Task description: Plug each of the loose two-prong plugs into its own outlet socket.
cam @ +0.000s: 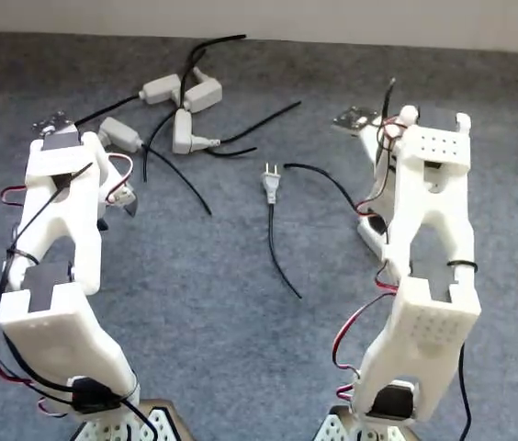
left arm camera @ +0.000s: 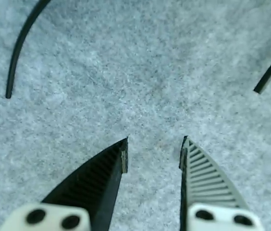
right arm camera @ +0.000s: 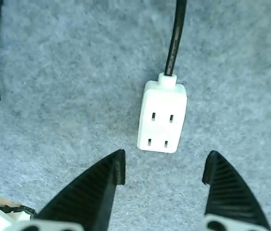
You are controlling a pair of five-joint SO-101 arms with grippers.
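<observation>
Hovering the right tool wide open and empty, just short of the white outlet socket.
Best to centre it between the jaws and grip its sides, slots up; the left tool, part open and empty over the grey bench, should take the loose plug lying mid-bench by its body.

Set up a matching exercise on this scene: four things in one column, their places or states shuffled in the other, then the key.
Things
1. left gripper
2. right gripper
3. two-prong plug
4. outlet socket

States
A. white, slots facing up, black cord attached
B. open over bare carpet
C. lying loose on the carpet, plugged into nothing
D. open, with the outlet socket just beyond its fingertips

Pairs: 1-B, 2-D, 3-C, 4-A
</observation>
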